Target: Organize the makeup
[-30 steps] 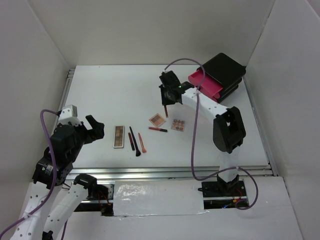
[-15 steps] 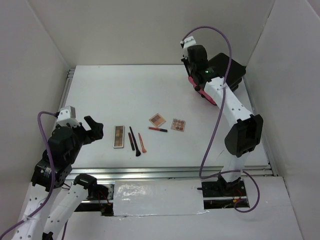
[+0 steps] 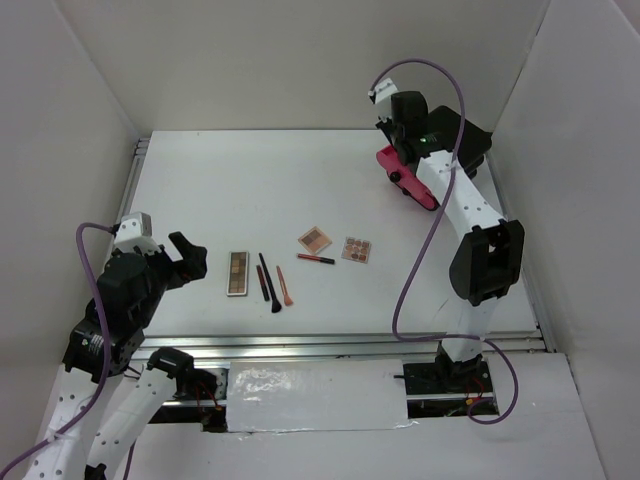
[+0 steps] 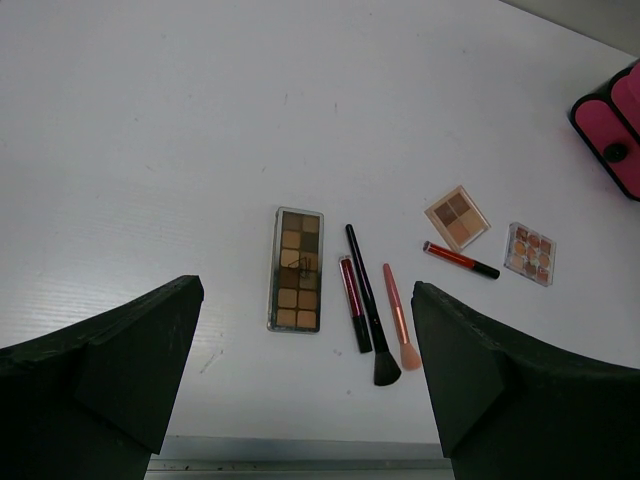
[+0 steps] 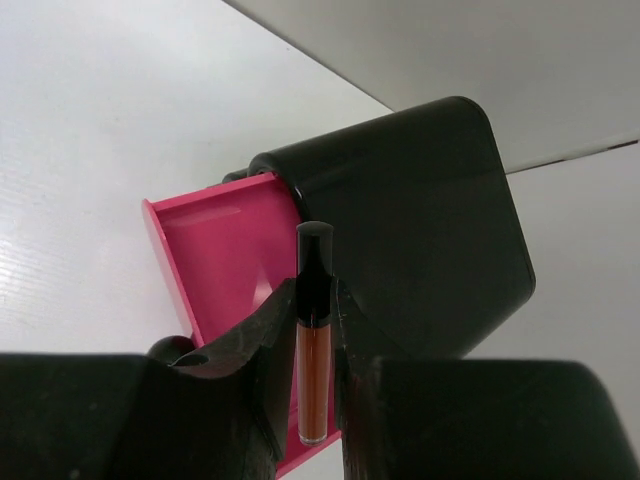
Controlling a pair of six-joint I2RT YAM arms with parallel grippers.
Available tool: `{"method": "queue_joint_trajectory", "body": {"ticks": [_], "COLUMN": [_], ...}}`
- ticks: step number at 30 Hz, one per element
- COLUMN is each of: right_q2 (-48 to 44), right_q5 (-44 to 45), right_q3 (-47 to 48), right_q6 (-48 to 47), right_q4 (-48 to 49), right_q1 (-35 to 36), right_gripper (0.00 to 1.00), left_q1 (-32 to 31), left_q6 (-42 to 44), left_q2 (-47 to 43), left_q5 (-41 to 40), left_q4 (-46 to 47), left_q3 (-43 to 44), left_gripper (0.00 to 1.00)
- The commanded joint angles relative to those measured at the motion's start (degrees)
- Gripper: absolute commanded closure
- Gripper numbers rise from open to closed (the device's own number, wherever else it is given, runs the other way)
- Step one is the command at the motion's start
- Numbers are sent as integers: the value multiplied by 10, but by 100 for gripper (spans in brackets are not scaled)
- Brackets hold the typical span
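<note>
The makeup lies mid-table: a narrow brown palette (image 4: pixel 296 269), a dark red tube (image 4: pixel 353 303), a black brush (image 4: pixel 368 305), a peach brush (image 4: pixel 397 315), a red pencil (image 4: pixel 460 260) and two square palettes (image 4: pixel 457 217) (image 4: pixel 530 253). My left gripper (image 4: pixel 305 360) hangs open above and to the left of them, holding nothing. My right gripper (image 5: pixel 314 300) is shut on a brown-orange gloss tube (image 5: pixel 313 375) with a black cap. It holds the tube over the open pink drawer (image 5: pixel 225 260) of the black box (image 5: pixel 420 230).
The black box (image 3: pixel 455 140) stands at the back right corner with its pink drawer (image 3: pixel 405 178) pulled out toward the table's middle. White walls enclose the table on three sides. A metal rail (image 3: pixel 340 342) runs along the near edge.
The right arm swung from above the square palettes to the back right, carrying the tube up to the open drawer. The left arm stayed still.
</note>
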Motion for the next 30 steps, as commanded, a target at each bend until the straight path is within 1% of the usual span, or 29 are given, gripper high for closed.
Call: {"method": "queue_joint_trajectory", "body": {"ticks": [1,5,9,13,17,19,23,24,25,27,28,29,30], "right_q2": [1,-2,-11,-17,-16,-17,-36,-39,-42,-43,-43,-45,-49], "right_q5": [-29,-41,-38,-34,-25,-20,-37,-36,-38,-47,-49,-46,-48], "right_q3": [16,5,-20,-52,-53,-46,-9,-2,14,45,53,57,53], "right_q6": [-17,-16,-10,-3,7,12,37,41,41,47,64,84,109], "right_q4": [6,-8,2,19,18,19,3,3,-3,-21,-39,-44,-49], "right_q1": [-8,-15,-17,-20,-22,-23,-21,-19,-16,-14,-9,1,6], "right_gripper": [91,89,82,79,72,58,49,33,31,36,39,49,53], "left_q1": [-2,-2,-2,-2,-2,-2,-2,-2,-2,-2,-2,-2,-2], "left_q6": [9,8,8,9,10,10,10,11,11,11,11,11,11], "left_q2": [3,3,4,5,9,11,11,10,11,12,12,12,10], "left_q5": [5,5,4,4,6,8,8,9,10,9,8,7,7], "left_q4": [23,23,23,23,23,24,25,25,25,24,23,24,24], "left_q3": [-2,-1,-1,-1,0,0,-1,-1,0,-1,0,0,0], "left_gripper": [1,1,1,0,1,1,1,1,1,1,0,1,1]}}
